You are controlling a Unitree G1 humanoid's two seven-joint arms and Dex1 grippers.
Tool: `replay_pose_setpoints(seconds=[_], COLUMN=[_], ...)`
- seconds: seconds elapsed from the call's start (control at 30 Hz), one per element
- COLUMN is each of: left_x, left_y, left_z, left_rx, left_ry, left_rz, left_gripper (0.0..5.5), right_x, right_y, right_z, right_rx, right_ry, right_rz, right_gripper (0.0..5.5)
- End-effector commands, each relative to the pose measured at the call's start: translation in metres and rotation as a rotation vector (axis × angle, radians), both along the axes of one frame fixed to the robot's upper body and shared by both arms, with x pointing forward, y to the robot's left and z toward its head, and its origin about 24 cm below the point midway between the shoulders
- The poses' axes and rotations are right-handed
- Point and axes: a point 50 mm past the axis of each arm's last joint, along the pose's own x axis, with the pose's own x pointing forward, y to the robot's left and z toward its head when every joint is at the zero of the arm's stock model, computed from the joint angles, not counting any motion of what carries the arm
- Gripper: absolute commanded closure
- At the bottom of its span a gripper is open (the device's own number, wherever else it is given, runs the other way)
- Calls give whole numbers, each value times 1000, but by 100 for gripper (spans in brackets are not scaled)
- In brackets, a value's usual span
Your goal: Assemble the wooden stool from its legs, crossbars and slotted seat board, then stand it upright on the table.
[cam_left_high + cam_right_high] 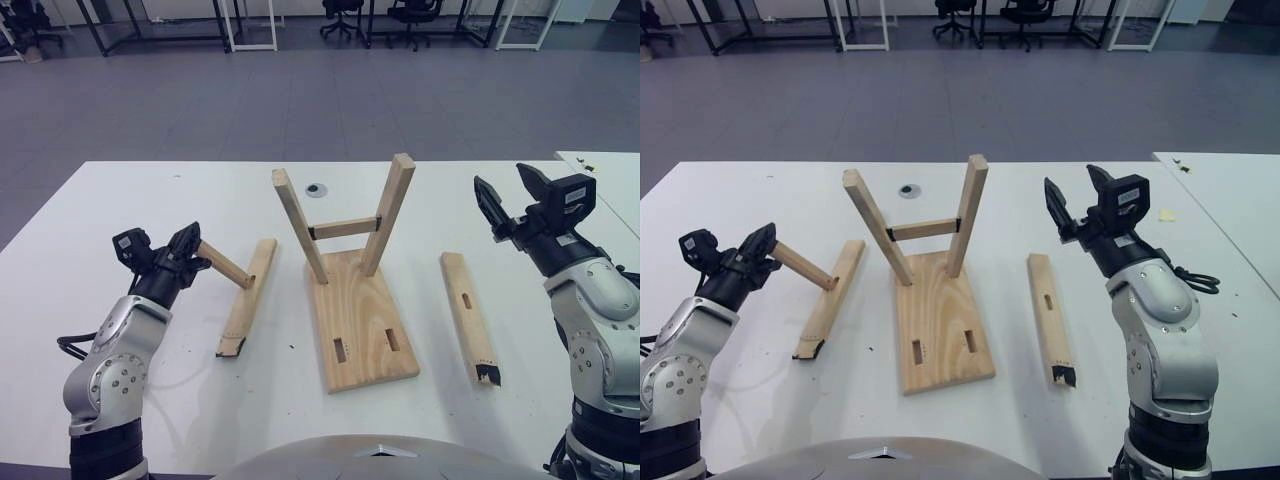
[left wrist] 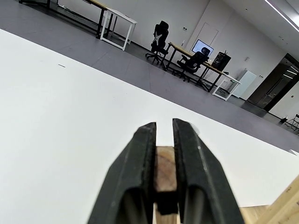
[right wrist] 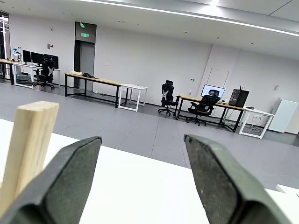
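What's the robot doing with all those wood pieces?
It's building a stool. Its left claw is shut on a short crossbar that meets a leg lying on the table. The seat board lies flat with two joined legs standing in it. The right claw is open, raised near another loose leg.

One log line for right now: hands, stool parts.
left hand: shut on crossbar touching left loose leg | right hand: open, raised | seat board: flat, two legs slotted | right loose leg: on table
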Motion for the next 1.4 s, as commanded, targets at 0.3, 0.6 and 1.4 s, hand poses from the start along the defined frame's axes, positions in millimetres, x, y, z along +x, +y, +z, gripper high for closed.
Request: replay_pose_setpoints(seconds=[0.3, 0.6, 1.4], left_x=[0, -3, -20], left_y=[-2, -3, -45], left_z=[-9, -15, -61], left_rx=[70, 204, 496], left_ry=[24, 69, 287], left_rz=[7, 31, -83], left_gripper=[511, 511, 511], right_x=[3, 3, 7], right_y=[3, 4, 14], right_z=[-4, -4, -2], right_rx=[-2, -16, -108], right_ry=[7, 3, -10], right_rz=[8, 4, 26], right_gripper=[220, 220, 220])
